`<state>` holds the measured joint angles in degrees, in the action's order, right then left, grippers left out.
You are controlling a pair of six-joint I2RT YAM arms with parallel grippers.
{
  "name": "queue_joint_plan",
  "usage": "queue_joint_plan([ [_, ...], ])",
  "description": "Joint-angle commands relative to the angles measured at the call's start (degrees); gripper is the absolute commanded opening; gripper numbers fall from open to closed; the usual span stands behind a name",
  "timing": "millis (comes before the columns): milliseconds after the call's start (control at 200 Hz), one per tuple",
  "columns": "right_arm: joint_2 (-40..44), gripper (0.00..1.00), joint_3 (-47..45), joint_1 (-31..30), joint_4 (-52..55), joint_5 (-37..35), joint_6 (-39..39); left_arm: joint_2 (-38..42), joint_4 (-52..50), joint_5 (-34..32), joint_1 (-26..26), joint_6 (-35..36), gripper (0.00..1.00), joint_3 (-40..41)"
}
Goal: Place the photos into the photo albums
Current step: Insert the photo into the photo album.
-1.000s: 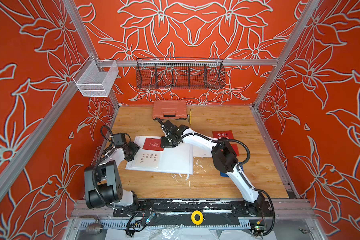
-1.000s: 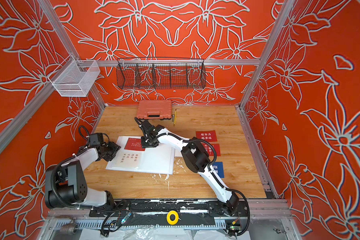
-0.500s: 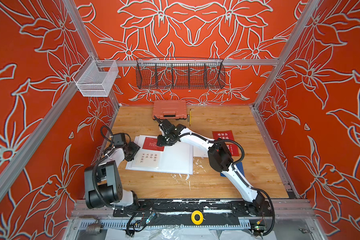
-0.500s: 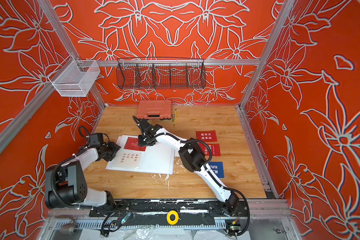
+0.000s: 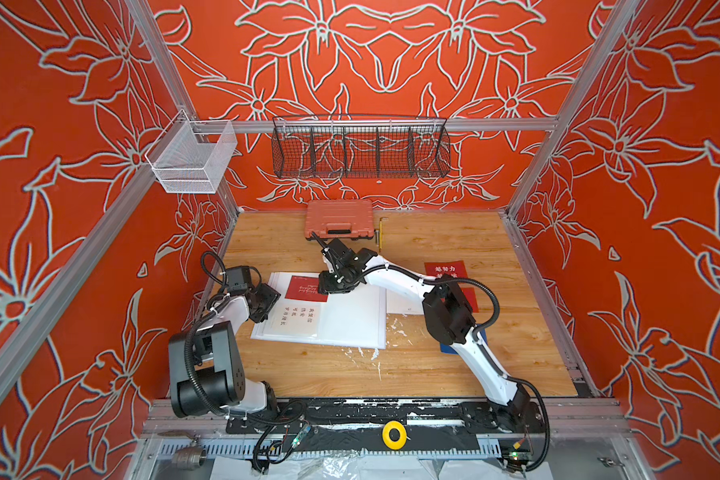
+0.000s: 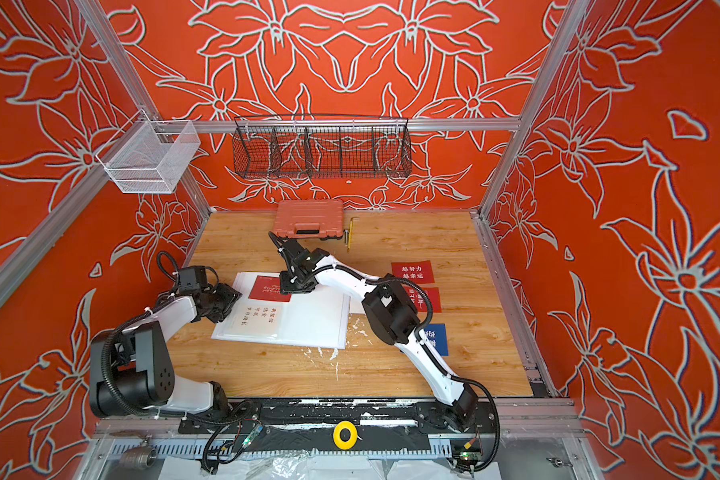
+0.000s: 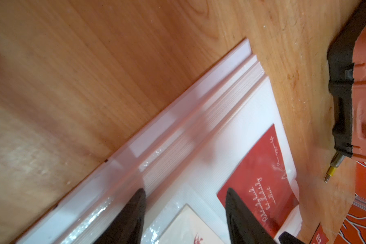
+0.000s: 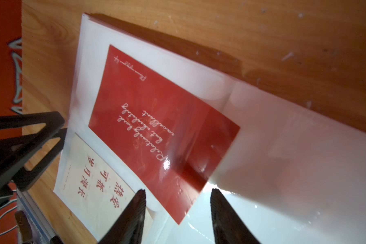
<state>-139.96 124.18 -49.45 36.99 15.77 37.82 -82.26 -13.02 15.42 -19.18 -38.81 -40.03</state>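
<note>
The photo album [image 5: 350, 320] [image 6: 312, 324] lies open on the wooden table in both top views. A red photo [image 5: 304, 287] [image 8: 156, 118] rests on its left page, above a white photo [image 5: 300, 318] [image 8: 93, 179] with red characters. My right gripper [image 5: 329, 286] [image 8: 179, 191] is open, and the red photo's corner lies between its fingertips without being pinched. At the album's left edge my left gripper [image 5: 269, 299] [image 7: 185, 191] is open over the page. Two red photos [image 6: 412, 272] [image 6: 431, 299] and a blue photo [image 6: 435, 338] lie to the right, partly behind my right arm.
An orange-pink plastic case [image 5: 339, 220] [image 7: 363, 84] stands at the back of the table, with a thin yellow-tipped tool [image 5: 380, 237] beside it. A black wire basket [image 5: 360, 147] and a white mesh basket [image 5: 192, 160] hang on the walls. White flecks [image 5: 375, 353] dot the wood near the album.
My right gripper has shifted slightly left over the red photo and its jaws have widened a little. The left arm and the album have not moved.
</note>
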Motion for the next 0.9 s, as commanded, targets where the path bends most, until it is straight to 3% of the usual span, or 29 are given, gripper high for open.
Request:
queue_joint_plan([
  [0,-3.4,0.52,3.2,0.4,1.2,0.7,0.2,-0.1,-3.5,0.7,0.0,-0.4,0.59,0.2],
  [195,-3.7,0.53,4.0,0.6,2.3,0.0,0.3,-0.2,-3.6,0.7,0.0,-0.4,0.59,0.0],
  [335,2.0,0.56,-3.8,0.6,-1.6,-1.4,0.1,-0.3,-3.6,0.5,0.0,-0.2,0.59,0.0],
  [455,3.0,0.57,-4.8,0.5,-2.1,-1.2,-0.1,-0.6,-2.9,1.0,0.0,-0.6,0.59,0.3],
  [896,-7.7,0.57,9.0,0.6,2.0,3.4,0.6,-0.6,-3.2,0.8,0.0,-0.6,0.59,0.2],
])
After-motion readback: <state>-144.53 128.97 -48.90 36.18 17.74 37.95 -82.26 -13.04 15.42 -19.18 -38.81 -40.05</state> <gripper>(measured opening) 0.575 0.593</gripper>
